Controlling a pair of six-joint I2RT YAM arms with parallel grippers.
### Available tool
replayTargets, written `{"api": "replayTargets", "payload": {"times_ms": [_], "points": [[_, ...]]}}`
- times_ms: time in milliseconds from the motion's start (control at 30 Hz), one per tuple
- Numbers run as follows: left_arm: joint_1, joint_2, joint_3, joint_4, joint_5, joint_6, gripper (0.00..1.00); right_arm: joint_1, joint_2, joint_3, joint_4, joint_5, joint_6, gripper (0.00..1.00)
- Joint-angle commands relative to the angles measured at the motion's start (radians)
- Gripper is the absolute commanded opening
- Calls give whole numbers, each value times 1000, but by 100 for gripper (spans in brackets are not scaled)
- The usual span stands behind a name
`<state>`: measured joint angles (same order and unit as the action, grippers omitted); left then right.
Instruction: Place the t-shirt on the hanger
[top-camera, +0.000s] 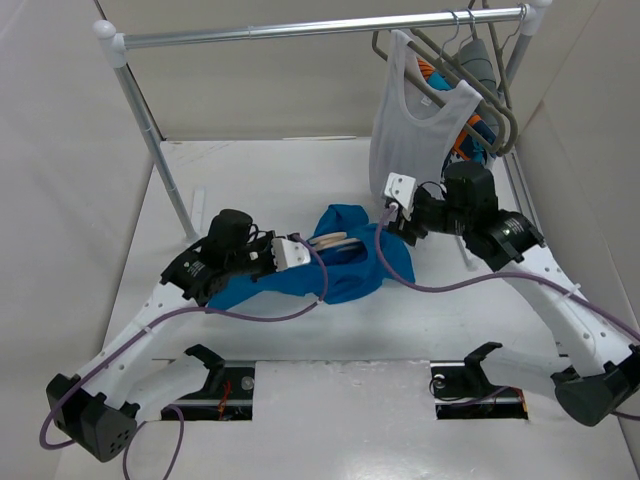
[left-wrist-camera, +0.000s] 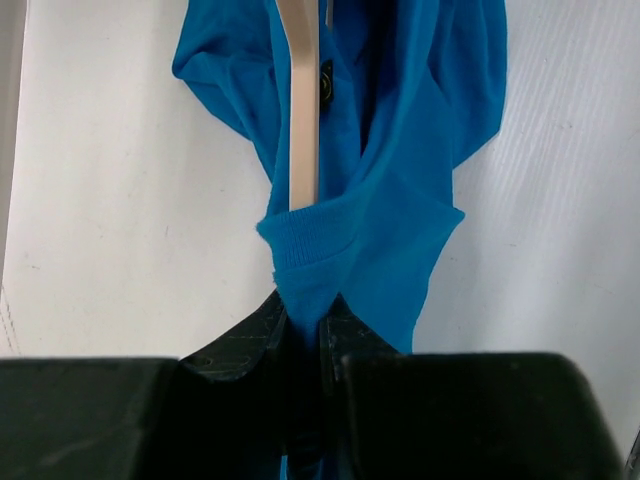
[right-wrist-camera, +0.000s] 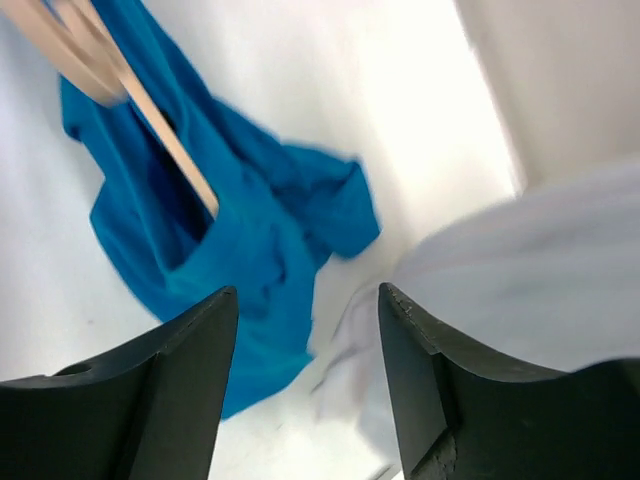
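**Left hand.** We find the left hand (left-wrist-camera: 304, 312) clenched on the t-shirt (left-wrist-camera: 400, 190). Its two fingers pinch a banded edge of the blue fabric. We cannot tell whether this edge is a sleeve or the hem. We judge that the grip is there to hold the opening steady and slightly raised, so that the wood has a fixed mouth to slide into.

**Hanger.** Just beyond the pinched edge, one pale wooden arm of the hanger (left-wrist-camera: 303, 120) runs straight away from the fingers. Its near end passes under the band and into the fabric. The hanger lies low over the bench (top-camera: 300, 330), partly wrapped by the shirt, between the two hands. In the overhead view a pale section shows at the top of the blue heap. We cannot make out the hook clearly.

**Right hand.** The right hand (right-wrist-camera: 308, 298) is released, with its fingers spread and nothing between them. It hovers above the far side of the t-shirt, just beside the lower edge of a white vest (top-camera: 415, 130). We judge that it stands ready to take the exposed wood or the opposite shoulder of the shirt.

**Surroundings.** The vest hangs from a metal rail (top-camera: 320, 28) at the back, with grey hangers (top-camera: 480, 70) beside it. The shirt is crumpled, but we judge that both ends of the hanger are already inside it and the dressing is nearly complete.
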<state>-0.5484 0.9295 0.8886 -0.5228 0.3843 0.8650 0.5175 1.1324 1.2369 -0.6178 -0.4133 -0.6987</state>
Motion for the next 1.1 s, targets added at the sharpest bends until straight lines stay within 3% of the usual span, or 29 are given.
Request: {"api": "replayTargets", "payload": {"times_ms": [0, 200, 400, 500, 633, 667, 767, 867, 1067], "points": [[2, -17, 26, 33, 47, -9, 0, 25, 15, 65, -13, -163, -123, 63], [22, -17, 55, 55, 109, -33, 0, 154, 133, 23, 95, -297, -160, 59], [36, -44, 64, 55, 171, -67, 0, 164, 211, -30, 277, -375, -144, 59], [36, -64, 55, 66, 182, -77, 0, 173, 280, -30, 317, -386, -134, 54], [36, -73, 55, 57, 182, -77, 0, 182, 329, -42, 345, -342, -88, 33], [36, -74, 55, 56, 192, -77, 0, 182, 329, -53, 360, -313, -78, 21], [45, -98, 55, 46, 192, -67, 0, 161, 310, -73, 369, -291, -50, 3], [45, -107, 55, 46, 173, -58, 0, 119, 251, -100, 353, -260, -38, 0], [171, -57, 75, 112, 148, -49, 0, 59, 110, -113, 159, -207, -91, 0]]}}
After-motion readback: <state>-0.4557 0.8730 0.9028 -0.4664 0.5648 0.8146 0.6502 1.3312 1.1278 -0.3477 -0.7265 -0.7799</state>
